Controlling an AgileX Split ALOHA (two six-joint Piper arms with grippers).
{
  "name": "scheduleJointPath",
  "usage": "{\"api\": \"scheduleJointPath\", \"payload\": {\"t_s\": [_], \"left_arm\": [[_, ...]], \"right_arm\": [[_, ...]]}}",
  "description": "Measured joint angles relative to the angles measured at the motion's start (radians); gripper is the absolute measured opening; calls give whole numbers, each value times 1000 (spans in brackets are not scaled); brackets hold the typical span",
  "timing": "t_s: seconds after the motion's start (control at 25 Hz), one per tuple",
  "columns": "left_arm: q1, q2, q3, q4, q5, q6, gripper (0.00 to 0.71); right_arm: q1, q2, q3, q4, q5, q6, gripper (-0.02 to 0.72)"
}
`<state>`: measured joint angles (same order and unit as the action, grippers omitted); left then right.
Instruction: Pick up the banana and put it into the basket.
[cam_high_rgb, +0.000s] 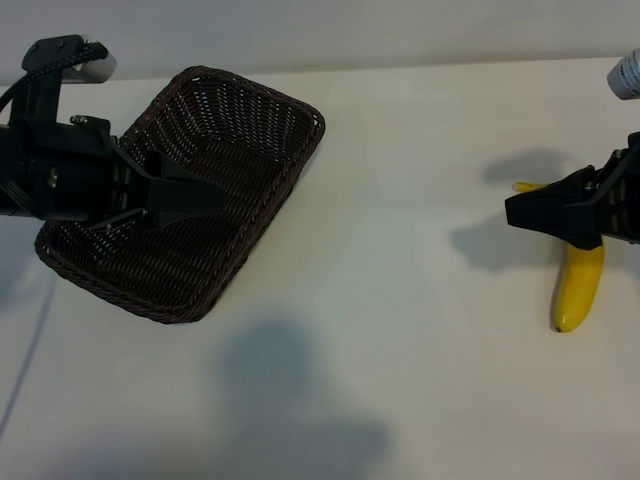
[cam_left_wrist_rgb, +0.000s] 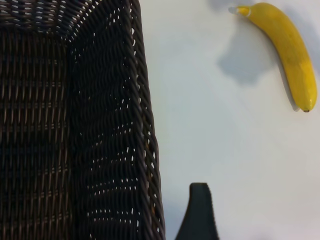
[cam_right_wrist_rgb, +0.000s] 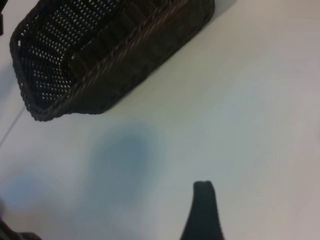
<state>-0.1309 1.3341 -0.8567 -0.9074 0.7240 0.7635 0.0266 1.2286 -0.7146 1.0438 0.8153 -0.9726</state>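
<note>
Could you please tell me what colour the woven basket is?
The basket is dark brown wicker, shown best in the exterior view.

Left arm (cam_high_rgb: 55, 170) all matte black, blocky housing with small silver screws, black cable curling off its back, left gripper (cam_high_rgb: 205, 203) wedge-shaped tapering fingers, right gripper (cam_high_rgb: 525, 212) same black angular wedge, single dark fingertip (cam_left_wrist_rgb: 199, 210) rounded at its end
</note>
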Motion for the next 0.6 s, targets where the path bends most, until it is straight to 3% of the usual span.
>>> {"api": "scheduleJointPath", "payload": {"t_s": [0.4,0.6], "left_arm": [[0,0,0,1,-20,-4,610],[0,0,0,56,22,-131,610]], "right_arm": [[0,0,0,1,0,0,578],[0,0,0,1,0,0,578]]}}
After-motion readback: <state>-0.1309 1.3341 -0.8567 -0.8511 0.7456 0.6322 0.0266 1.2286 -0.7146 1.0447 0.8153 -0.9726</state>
